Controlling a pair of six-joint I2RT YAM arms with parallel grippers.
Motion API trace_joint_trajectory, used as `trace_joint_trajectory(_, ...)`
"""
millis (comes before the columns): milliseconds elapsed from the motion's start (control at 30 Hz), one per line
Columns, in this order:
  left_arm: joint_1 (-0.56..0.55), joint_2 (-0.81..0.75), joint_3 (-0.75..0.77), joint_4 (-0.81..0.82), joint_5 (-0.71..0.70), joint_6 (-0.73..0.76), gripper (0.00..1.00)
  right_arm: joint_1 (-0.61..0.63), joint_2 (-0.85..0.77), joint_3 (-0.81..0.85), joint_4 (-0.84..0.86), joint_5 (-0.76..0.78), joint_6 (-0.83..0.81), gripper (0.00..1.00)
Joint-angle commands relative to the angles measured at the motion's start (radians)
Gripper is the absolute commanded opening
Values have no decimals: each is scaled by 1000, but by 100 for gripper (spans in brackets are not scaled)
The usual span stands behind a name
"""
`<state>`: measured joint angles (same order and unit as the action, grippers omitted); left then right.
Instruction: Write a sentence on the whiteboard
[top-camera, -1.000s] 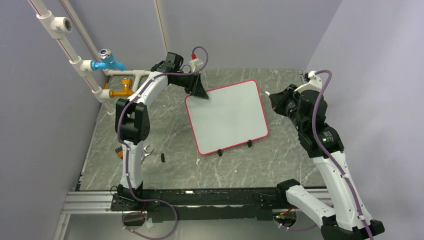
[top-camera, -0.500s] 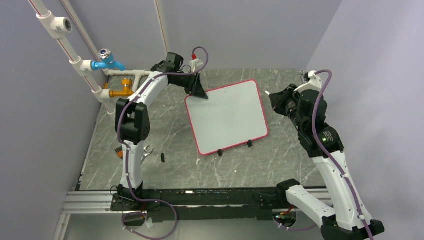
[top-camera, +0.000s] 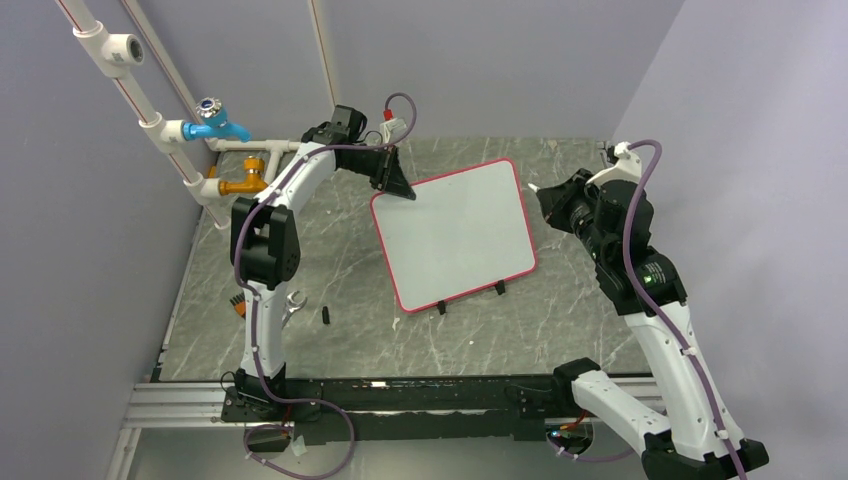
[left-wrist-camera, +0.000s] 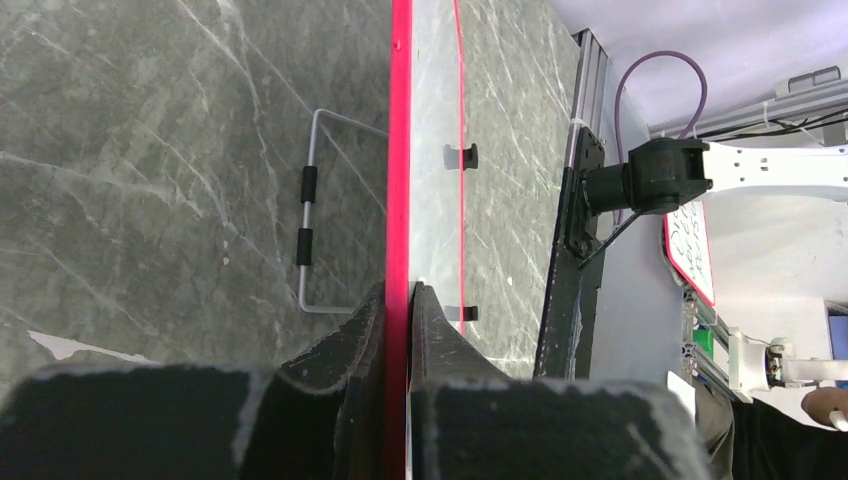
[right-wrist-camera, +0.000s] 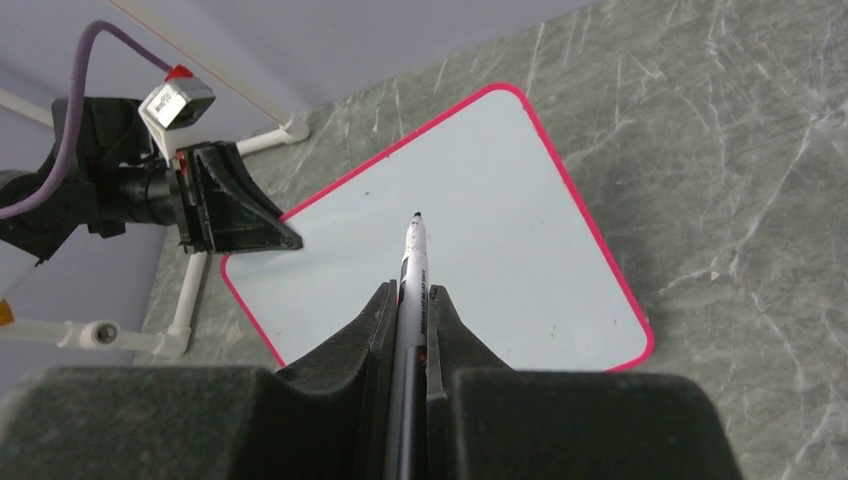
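The whiteboard (top-camera: 455, 235), white with a thin red rim, stands tilted on the marble table. My left gripper (top-camera: 405, 193) is shut on its far left corner; in the left wrist view the red rim (left-wrist-camera: 400, 150) runs straight between the closed fingers of the left gripper (left-wrist-camera: 400, 290). My right gripper (right-wrist-camera: 412, 295) is shut on a white marker (right-wrist-camera: 413, 270) whose black tip points at the whiteboard (right-wrist-camera: 480, 220) from a distance. In the top view the right gripper (top-camera: 540, 190) hovers just off the board's right edge. The board's face is blank; the sentence is not in view.
White pipes with a blue tap (top-camera: 215, 120) and an orange valve (top-camera: 245, 183) stand at the back left. A wrench (top-camera: 290, 305) and a small black piece (top-camera: 326, 314) lie near the left arm. A wire stand (left-wrist-camera: 310, 240) props the board; two black clips (top-camera: 440, 306) hold its near edge.
The left gripper's fingers have closed onto the board's far left corner, and the board has shifted slightly. The right arm with the marker has barely moved.
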<state>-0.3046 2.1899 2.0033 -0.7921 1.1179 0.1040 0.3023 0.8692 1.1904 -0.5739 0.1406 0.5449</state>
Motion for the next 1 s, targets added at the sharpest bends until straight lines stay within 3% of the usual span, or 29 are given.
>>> trace_joint_trajectory(0, -31, -61, 24, -2, -42, 73, 0, -3, -13, -20, 57, -62, -26, 0)
trace_joint_trajectory(100, -42, -90, 0, 14, -92, 80, 0, -2, -23, -52, 99, -131, -49, 0)
trace_joint_trajectory(300, -73, -148, -61, 75, -172, 59, 0, 4, 2, -118, 215, -441, -114, 0)
trace_joint_trajectory(400, -91, -173, -89, 114, -204, 41, 0, 35, 25, -154, 255, -490, -123, 0)
trace_joint_trajectory(667, -110, -229, -148, 152, -281, 48, 0, 222, 127, -133, 290, -412, -176, 0)
trace_joint_trajectory(967, -141, -242, -140, 75, -351, 113, 0, 409, 227, -113, 358, -242, -193, 0)
